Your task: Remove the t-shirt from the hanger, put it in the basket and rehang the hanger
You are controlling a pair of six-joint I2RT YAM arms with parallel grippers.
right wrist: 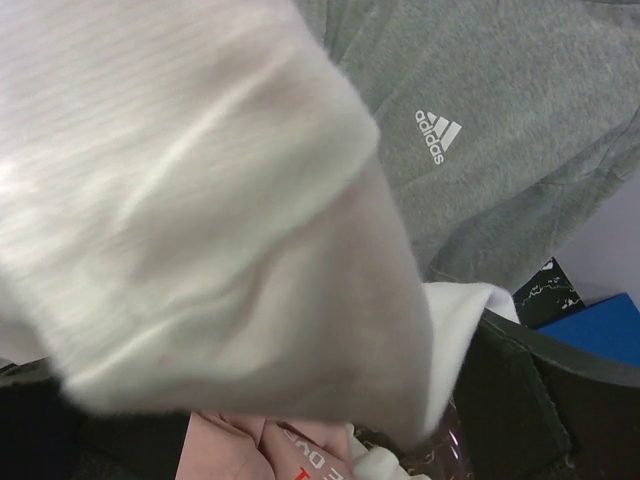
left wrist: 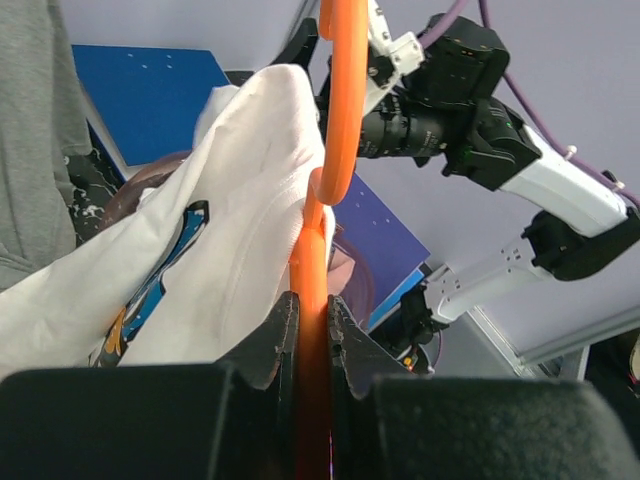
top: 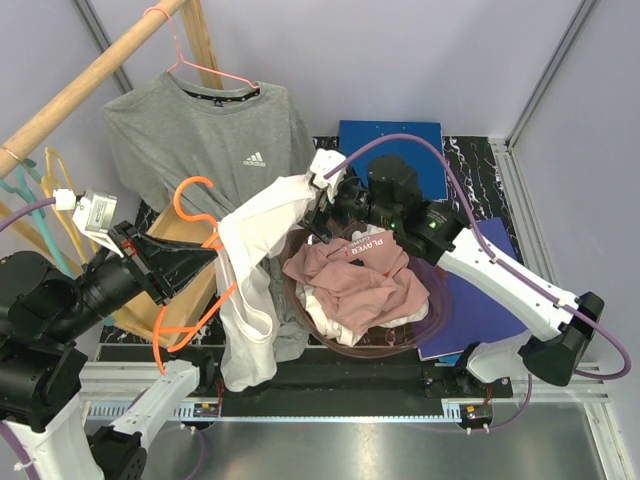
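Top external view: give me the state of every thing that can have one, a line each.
left gripper, shut on the orange hanger
right gripper, at the white t-shirt, wide open
orange hanger, clamped, tilted
white t-shirt, draped over the orange hanger, not yet off
grey t-shirt, hanging on the pink hanger
bowl, filled with pink clothes
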